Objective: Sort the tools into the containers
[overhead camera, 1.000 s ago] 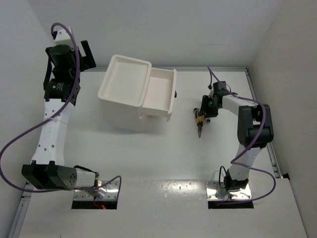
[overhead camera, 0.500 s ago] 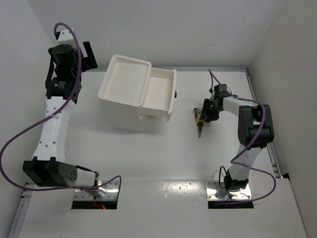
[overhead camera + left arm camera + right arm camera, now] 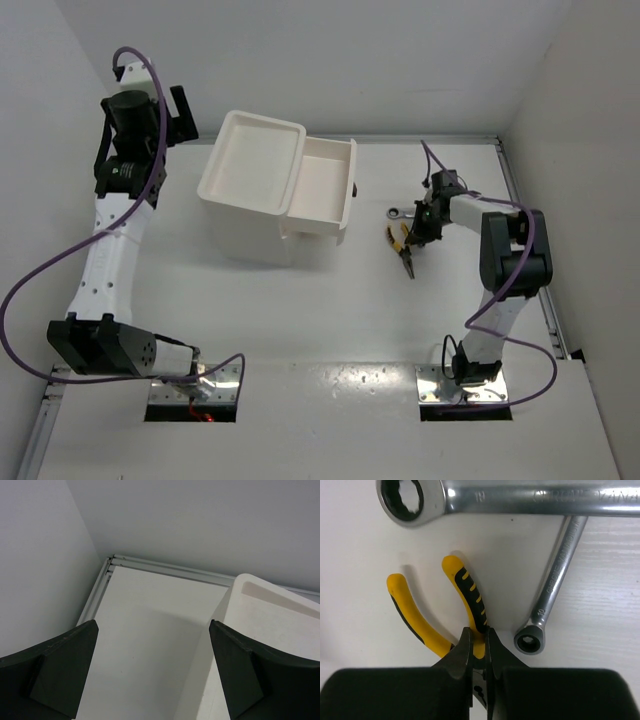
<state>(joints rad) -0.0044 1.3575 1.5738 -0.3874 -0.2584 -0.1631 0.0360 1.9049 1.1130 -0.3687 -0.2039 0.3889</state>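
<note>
Pliers [image 3: 470,597] newly askew beside "19" wrench [image 3: 520,497]

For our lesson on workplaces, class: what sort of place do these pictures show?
Probably a robotics test cell: left arm and right arm bolted to a white walled table, with white bins and pliers for sorting.

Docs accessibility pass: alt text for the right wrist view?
The right gripper has its jaws shut on one handle of the yellow-handled pliers on the white table. Beyond, the larger wrench lies across the top and the smaller wrench slants down from it.
</note>
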